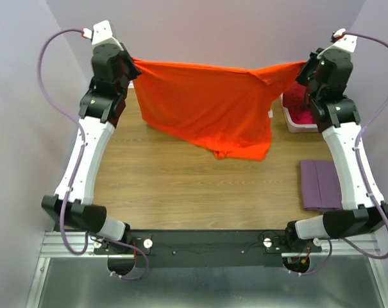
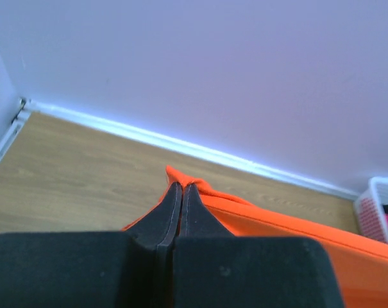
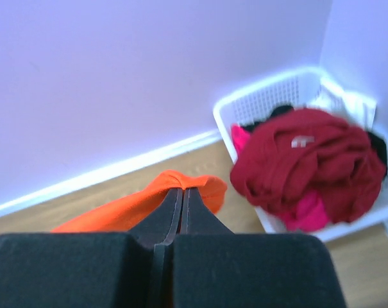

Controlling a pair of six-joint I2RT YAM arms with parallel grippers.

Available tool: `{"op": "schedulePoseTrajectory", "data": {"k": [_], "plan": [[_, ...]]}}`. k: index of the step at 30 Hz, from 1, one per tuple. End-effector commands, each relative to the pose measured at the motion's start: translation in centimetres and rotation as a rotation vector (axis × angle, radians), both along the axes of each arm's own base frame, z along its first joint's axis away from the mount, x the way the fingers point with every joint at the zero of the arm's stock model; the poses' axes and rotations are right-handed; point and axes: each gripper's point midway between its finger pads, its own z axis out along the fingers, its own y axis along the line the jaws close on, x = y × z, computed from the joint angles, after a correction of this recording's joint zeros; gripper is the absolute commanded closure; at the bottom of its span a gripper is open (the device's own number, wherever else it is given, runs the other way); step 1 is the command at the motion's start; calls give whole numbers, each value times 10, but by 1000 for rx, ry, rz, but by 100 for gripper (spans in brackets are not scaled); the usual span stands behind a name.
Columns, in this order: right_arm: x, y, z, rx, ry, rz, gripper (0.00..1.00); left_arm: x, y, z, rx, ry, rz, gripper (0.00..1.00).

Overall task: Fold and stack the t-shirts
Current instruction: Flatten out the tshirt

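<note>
The bright orange t-shirt (image 1: 210,106) hangs stretched between both grippers above the far part of the table, its lower end draping onto the wood. My left gripper (image 1: 133,62) is shut on its left corner; the pinched fold shows in the left wrist view (image 2: 200,189) at the gripper (image 2: 182,186). My right gripper (image 1: 303,64) is shut on its right corner, seen in the right wrist view (image 3: 200,186) at the gripper (image 3: 182,190). A dark red t-shirt (image 3: 309,160) and a pink one (image 3: 306,215) lie in the basket. A folded mauve-purple t-shirt (image 1: 320,185) lies at the right.
The white slatted basket (image 3: 264,90) stands in the far right corner, also seen from above (image 1: 290,119). Purple walls close in the back and both sides. The wooden table (image 1: 181,186) runs to the arms' base rail.
</note>
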Motion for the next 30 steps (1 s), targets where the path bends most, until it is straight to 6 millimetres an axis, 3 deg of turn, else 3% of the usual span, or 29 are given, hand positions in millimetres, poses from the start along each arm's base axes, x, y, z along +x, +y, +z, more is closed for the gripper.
{"op": "schedulePoseTrajectory", "data": {"k": [1, 2, 3, 4, 5, 6, 12, 17, 20, 21, 23, 24, 30], "plan": [[-44, 2, 76, -57, -158, 80, 99, -43, 6, 78, -4, -223, -41, 100], [-55, 6, 87, -61, -185, 113, 99, -50, 8, 86, -6, -252, -44, 100], [-64, 8, 95, -63, -206, 130, 99, -72, 12, 104, -14, -304, -45, 100], [-73, 8, 102, -66, -226, 142, 99, -78, 14, 100, -8, -306, -45, 100], [-95, 11, 118, -74, -274, 173, 99, -88, 17, 108, -11, -339, -46, 100], [-105, 11, 125, -83, -296, 189, 99, -110, 21, 123, -17, -388, -50, 100], [-182, 21, 186, -120, -482, 304, 99, -176, 33, 153, -8, -510, -67, 100], [-204, 25, 219, -137, -567, 335, 99, -198, 47, 173, 7, -565, -18, 100], [-188, 24, 223, -157, -557, 320, 99, -188, 52, 178, 31, -554, 21, 100], [-179, 25, 221, -159, -543, 317, 99, -176, 50, 173, 43, -530, 26, 100], [-151, 24, 210, -171, -495, 295, 99, -166, 54, 173, 49, -521, 62, 100], [-142, 23, 204, -173, -476, 287, 99, -151, 53, 166, 59, -494, 74, 100], [-71, 23, 162, -204, -342, 246, 99, -105, 64, 145, 88, -411, 192, 100]]}}
